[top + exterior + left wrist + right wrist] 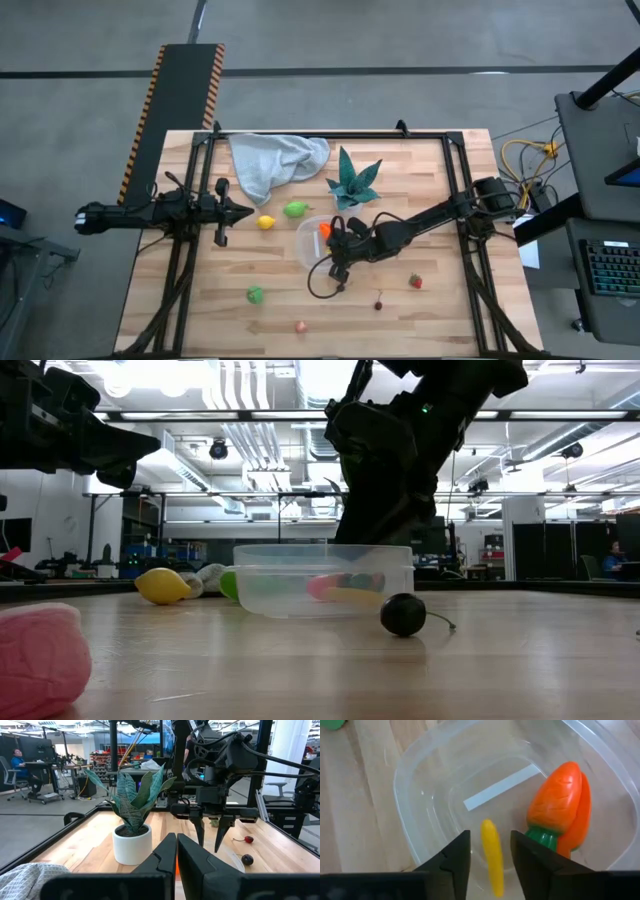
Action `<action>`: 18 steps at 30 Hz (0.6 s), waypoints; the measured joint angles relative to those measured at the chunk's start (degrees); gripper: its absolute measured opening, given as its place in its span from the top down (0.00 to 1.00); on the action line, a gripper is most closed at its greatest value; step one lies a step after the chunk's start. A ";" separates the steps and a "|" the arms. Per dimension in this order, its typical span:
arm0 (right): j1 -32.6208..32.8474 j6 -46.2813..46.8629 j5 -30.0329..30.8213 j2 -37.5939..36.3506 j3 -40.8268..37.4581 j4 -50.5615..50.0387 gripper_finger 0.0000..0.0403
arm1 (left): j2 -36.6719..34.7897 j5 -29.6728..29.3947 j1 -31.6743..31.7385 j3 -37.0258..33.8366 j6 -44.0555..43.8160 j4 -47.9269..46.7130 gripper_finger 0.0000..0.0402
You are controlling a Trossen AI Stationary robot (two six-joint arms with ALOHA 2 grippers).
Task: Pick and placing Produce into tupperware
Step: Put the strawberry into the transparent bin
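Hovering: my right gripper hangs above the tupperware, fingers pointing down into it.
Right arm pose: stretched from the table's right edge toward the middle, wrist bent downward.
Right claw: spread, gripping nothing; a small yellow banana lies on the container floor between the fingers.
Carrot: orange, lying inside the tupperware, just beside the banana.
Left gripper: waiting near the table's left side, fingers pressed together, held level.
Loose produce: lemon and green fruit left of the container; strawberry to its right; dark cherry close to its wall.
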 joint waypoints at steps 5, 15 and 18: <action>0.01 0.03 -1.77 -1.39 3.02 -3.98 0.61 | 0.00 0.01 0.00 0.02 0.00 -0.02 1.00; 9.67 16.40 6.51 -11.93 10.83 -35.00 0.61 | 0.17 0.01 -0.02 0.02 0.00 -0.17 1.00; 15.91 27.23 10.59 -14.82 10.51 -39.85 0.62 | 0.29 0.04 -0.01 0.02 0.00 -0.26 1.00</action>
